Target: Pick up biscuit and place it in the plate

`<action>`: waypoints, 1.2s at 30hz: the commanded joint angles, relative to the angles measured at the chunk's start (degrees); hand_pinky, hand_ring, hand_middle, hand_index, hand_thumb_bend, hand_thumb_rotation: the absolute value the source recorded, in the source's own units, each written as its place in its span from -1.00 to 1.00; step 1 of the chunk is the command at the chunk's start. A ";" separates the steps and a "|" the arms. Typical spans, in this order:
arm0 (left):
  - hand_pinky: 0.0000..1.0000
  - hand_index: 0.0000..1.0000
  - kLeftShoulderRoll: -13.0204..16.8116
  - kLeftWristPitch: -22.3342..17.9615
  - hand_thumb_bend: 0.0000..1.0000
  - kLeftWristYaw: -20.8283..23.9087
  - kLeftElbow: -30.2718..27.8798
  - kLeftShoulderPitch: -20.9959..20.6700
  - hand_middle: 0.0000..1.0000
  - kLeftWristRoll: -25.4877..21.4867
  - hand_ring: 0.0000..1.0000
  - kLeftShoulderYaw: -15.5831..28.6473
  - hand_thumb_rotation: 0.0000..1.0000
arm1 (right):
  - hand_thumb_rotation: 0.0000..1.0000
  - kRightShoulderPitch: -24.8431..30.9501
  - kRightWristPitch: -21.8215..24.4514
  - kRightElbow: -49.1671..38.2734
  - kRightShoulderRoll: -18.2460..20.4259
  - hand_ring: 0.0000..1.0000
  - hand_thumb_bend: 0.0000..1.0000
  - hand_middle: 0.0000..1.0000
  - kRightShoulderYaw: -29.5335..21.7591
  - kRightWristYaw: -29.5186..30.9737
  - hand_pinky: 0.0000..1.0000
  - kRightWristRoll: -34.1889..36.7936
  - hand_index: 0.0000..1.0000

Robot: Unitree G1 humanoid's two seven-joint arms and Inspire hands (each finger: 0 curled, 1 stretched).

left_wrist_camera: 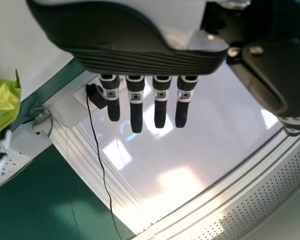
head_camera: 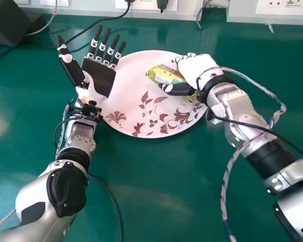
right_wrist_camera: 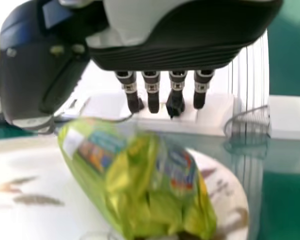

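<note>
I'm judging this the release, my right hand (head_camera: 198, 68) gaping wide beside the biscuit packet (head_camera: 164, 75) lying towards the far right edge of the plate (head_camera: 133, 75), with backing clear coming next.

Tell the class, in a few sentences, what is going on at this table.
A humanoid robot is handling a biscuit packet at a green table. Its right hand, fingers straight, is at the packet, which is over the floral plate; whether the plate bears it fully is unclear. The left hand is open beside the plate's left edge.
</note>
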 commanded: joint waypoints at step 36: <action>0.70 0.86 -0.89 -0.68 0.96 1.38 0.97 2.12 0.80 0.55 0.64 -0.10 0.22 | 0.98 10.14 -0.62 -14.09 -0.16 1.00 0.65 1.00 -9.93 -9.11 1.00 0.43 1.00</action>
